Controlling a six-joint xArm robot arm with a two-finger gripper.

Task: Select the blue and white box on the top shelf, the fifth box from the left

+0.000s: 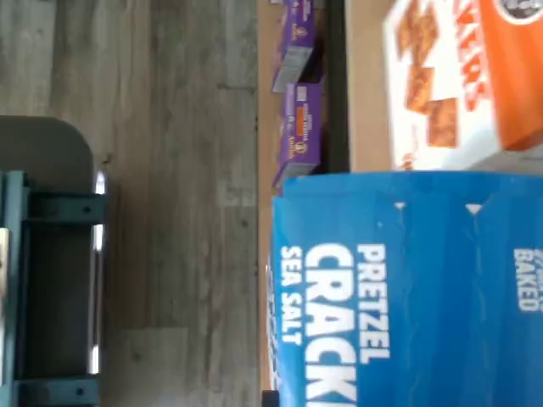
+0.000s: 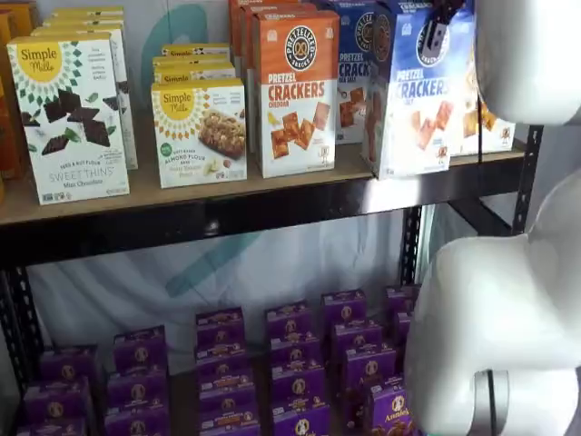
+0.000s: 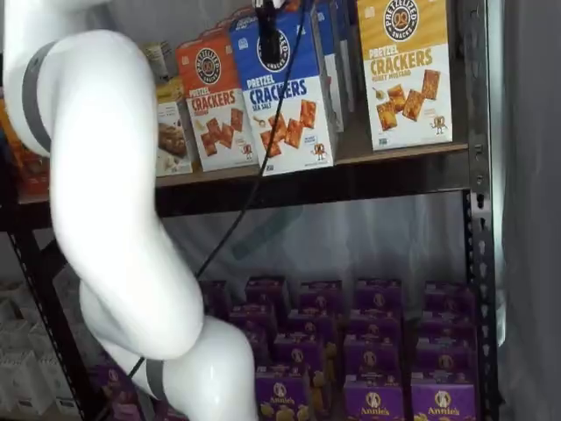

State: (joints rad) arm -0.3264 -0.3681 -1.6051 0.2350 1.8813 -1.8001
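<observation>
On the top shelf (image 3: 386, 156), right of the orange-topped pretzel cracker box (image 3: 215, 96), stands the blue and white box (image 3: 289, 88), its lower edge at the front rail. The gripper (image 3: 268, 35) fingers hang over its blue face; whether they clasp it cannot be told.

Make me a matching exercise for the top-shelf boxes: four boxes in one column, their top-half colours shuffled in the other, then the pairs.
Boxes:
1. Sea salt pretzel crackers box
2. Cheddar pretzel crackers box
3. Honey mustard pretzel crackers box
4. Sweet Thins mint chocolate box

Top-half colours:
A. White with a green sunburst
B. Blue
C. Yellow
D. Orange

Pairs: 1-B, 2-D, 3-C, 4-A
</observation>
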